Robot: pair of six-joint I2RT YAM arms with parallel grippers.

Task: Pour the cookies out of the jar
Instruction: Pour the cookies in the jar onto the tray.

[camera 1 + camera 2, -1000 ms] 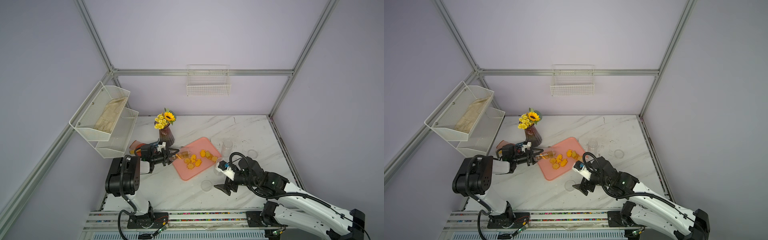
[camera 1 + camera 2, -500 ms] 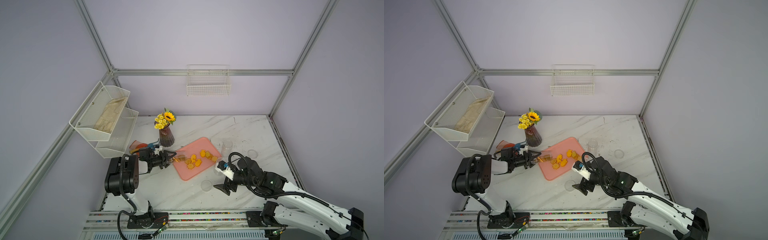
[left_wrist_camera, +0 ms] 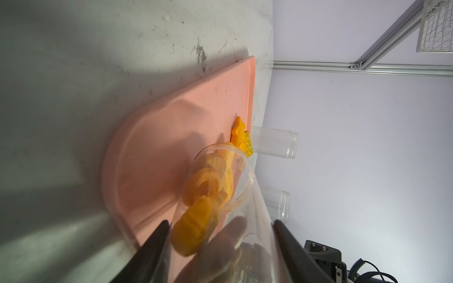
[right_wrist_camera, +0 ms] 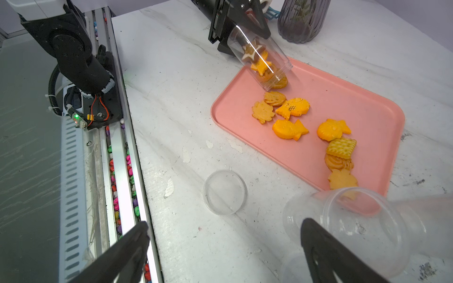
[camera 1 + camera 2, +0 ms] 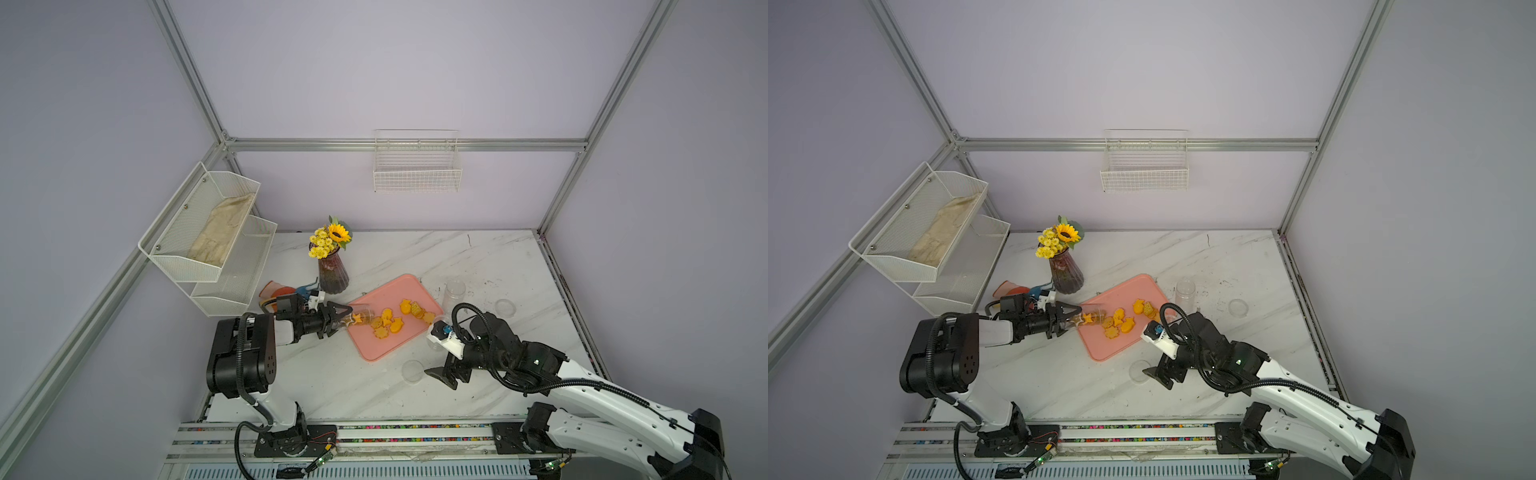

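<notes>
- left gripper [image 5: 348, 318] pinching clear jar [image 5: 365, 316] at its base end; jar tipped nearly flat, mouth down over corner of pink tray [image 5: 395, 291]
- cookies [image 4: 289, 128]: most lie scattered on the tray, orange fish and flower shapes, one square cracker; a few more inside the jar near its mouth, incl. a brown star
- right gripper [image 4: 224, 225] spread wide, holding nothing, well above the desk [image 5: 478, 257]
- clear lid [image 4: 224, 192] flat on desk just beside it
- second clear jar [image 4: 355, 225] empty, by the tray edge
</notes>
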